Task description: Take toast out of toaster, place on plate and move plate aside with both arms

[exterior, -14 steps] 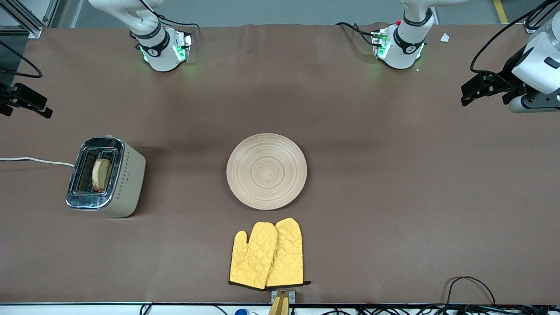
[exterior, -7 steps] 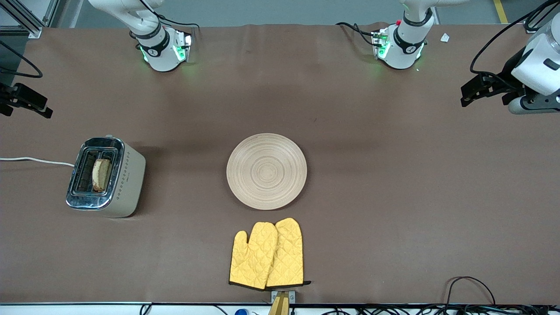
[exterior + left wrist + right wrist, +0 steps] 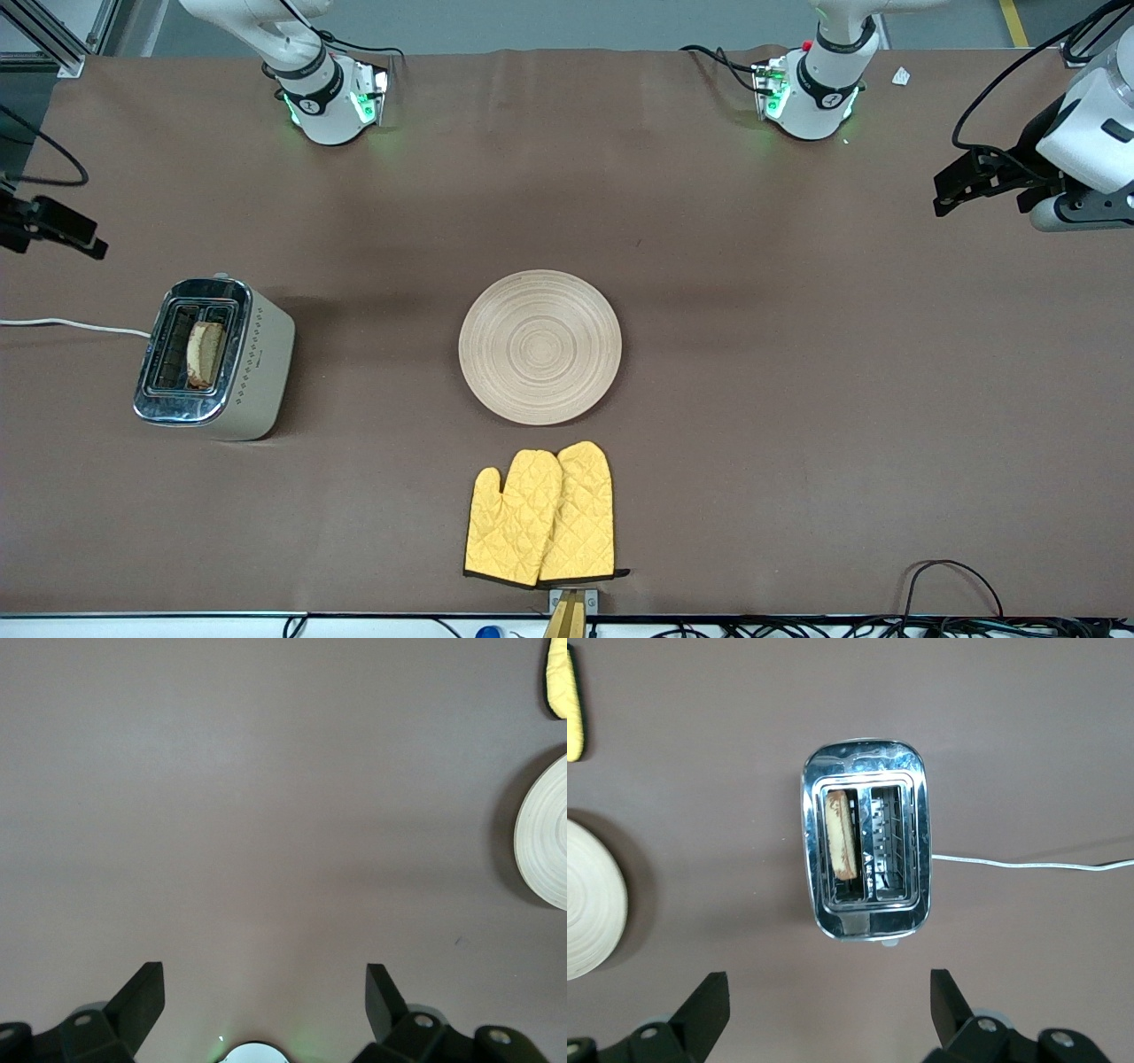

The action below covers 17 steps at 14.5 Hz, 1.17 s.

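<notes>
The toast [image 3: 206,353] stands on edge in the toaster [image 3: 213,359], in the slot toward the plate, its upper crust poking above the chrome top. Its long axis runs along the slot, which in the front view points roughly 12 to 6 o'clock, tipped slightly toward 1 and 7. In the right wrist view the toast [image 3: 842,835] shows as a narrow tan strip with a darker edge, filling most of one slot of the toaster [image 3: 866,850], while the neighbouring slot shows only its wire guides. A white cord [image 3: 71,325] leaves the toaster at about 9 o'clock in the front view.

The plate [image 3: 539,346] lies flat near the table's middle, at 3 o'clock from the toaster and well apart from it. A pair of yellow oven mitts [image 3: 540,517] lies at 6 o'clock from the plate, nearer to the front camera, just clear of its rim.

The right gripper [image 3: 828,1005] hangs over the toaster, fingers spread wide and holding nothing. The left gripper [image 3: 266,1001] waits over bare table toward the left arm's end, likewise spread wide and holding nothing, the plate's rim [image 3: 542,842] at the edge of its view.
</notes>
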### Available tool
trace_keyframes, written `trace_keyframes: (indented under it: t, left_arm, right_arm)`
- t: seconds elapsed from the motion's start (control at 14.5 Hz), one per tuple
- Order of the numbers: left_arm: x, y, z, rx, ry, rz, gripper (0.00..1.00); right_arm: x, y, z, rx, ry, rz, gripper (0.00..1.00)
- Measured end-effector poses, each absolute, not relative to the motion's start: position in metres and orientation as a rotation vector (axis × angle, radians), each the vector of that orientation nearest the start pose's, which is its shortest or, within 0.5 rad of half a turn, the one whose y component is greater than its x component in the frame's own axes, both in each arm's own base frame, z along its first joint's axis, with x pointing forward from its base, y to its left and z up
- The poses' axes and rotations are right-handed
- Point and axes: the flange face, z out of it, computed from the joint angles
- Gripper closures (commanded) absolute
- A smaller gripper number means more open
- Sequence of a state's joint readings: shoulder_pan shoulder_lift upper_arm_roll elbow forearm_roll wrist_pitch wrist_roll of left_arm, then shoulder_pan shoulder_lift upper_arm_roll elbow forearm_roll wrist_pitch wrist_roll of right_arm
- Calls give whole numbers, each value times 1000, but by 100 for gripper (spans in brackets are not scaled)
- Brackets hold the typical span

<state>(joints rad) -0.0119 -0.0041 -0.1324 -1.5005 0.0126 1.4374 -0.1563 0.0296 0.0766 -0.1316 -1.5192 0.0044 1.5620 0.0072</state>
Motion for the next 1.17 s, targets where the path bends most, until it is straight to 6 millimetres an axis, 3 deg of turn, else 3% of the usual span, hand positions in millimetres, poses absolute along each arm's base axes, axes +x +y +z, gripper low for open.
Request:
trace_keyframes:
  t: [0.41,0.55,0.62,0.76,0.9,1.03,1.17]
  left_arm:
    - [534,-76,648,-3118,-21,89,0]
    - [535,-76,647,-3118,-21,90,0]
    - [535,-76,647,-3118,-21,91,0]
    - [535,-76,647,-3118,-21,92,0]
    - [535,-76,646,-3118,-21,93,0]
    - [535,-76,646,-3118,-21,93,0]
    - [535,-76,646,-3118,-21,93,0]
  right_arm:
    - [628,-58,458,-3135,156,340,1]
    - [640,-56,417,-3125,152,387,11]
    - [644,-55,401,-3119,151,404,20]
    - [650,-55,377,-3114,133,418,45]
    - [653,-55,367,-3115,90,410,64]
    - [653,-55,367,-3113,54,408,79]
    - [653,-55,369,-3111,18,405,88]
